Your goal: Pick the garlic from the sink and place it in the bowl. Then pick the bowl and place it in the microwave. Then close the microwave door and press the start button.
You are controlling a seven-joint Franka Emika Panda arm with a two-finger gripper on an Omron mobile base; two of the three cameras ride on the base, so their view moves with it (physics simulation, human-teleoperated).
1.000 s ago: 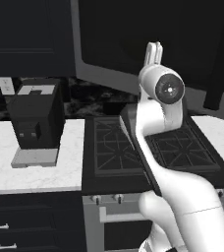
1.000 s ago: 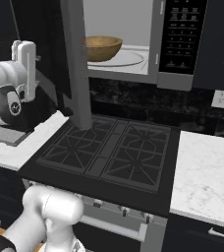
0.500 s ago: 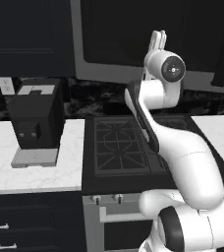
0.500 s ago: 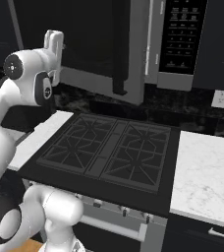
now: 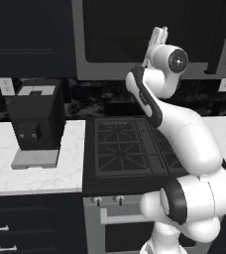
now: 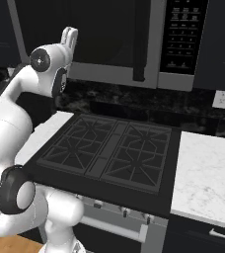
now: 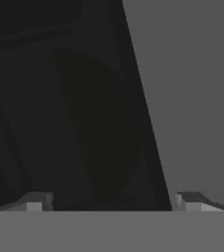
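The microwave (image 6: pixel 183 84) hangs above the stove, its control panel (image 6: pixel 182 34) on the right. The microwave door (image 6: pixel 109 34), dark glass in a grey frame with a dark bar handle (image 6: pixel 140 44), lies flat against the front and looks shut. My gripper (image 6: pixel 69 36) points up at the door's left part, open, with nothing between its fingers; it also appears as the gripper (image 5: pixel 158 37). In the hand view, the gripper (image 7: pixel 114 202) faces the dark glass and the grey frame (image 7: pixel 192 88) close up. Bowl and garlic are hidden behind the door; the sink is out of view.
A black stove (image 5: pixel 130 144) lies under the microwave. A black coffee machine (image 5: pixel 35 121) stands on the white marble counter (image 5: pixel 35 173) to its left. More marble counter (image 6: pixel 208 168) runs right of the stove, below a wall outlet (image 6: pixel 222 99).
The microwave door has swung from wide open, with the bowl visible inside, to flat against the front. My arm followed it, rising toward the door's left side.
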